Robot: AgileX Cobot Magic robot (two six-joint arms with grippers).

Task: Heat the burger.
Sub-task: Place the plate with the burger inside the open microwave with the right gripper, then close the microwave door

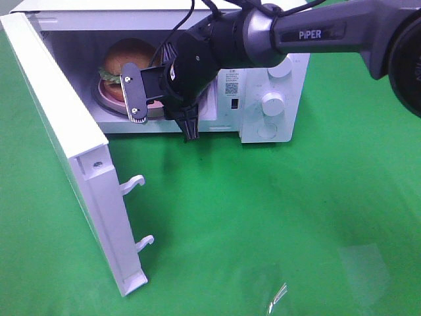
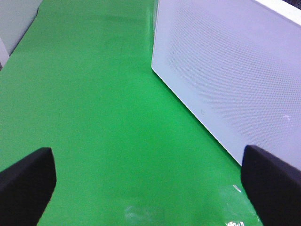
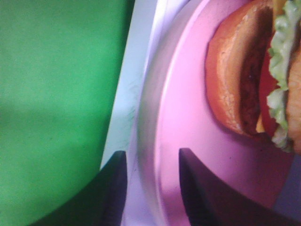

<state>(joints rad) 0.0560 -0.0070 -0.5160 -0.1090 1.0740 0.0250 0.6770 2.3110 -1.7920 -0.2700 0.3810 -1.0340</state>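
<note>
Two end effectors show, and both are open. The right end effector (image 3: 151, 160) reaches into the microwave (image 1: 276, 128), which stands at the far edge of the green worktop (image 1: 263, 217) with its door (image 1: 66, 131) swung wide toward the left edge. Its jaws stand apart. One finger lies outside the rim of the pink plate (image 3: 188, 122) and the other over the plate. That rim and the edge of the glass turntable (image 3: 146, 117) lie in the gap, and no pinch on either shows. The burger (image 1: 128, 59) sits on the plate inside the cavity, toward its left side, bun dome up with lettuce frilling beneath. In the right wrist view its bun, lettuce and a red layer lie just past the fingers without touching them. The left end effector (image 2: 148, 188) hangs over bare worktop, jaws spread wide and holding nothing, just beside a white perforated panel (image 2: 225, 80); which part of the microwave that is cannot be told. Two white knobs (image 1: 272, 103) sit on the microwave's front, right of the cavity.
</note>
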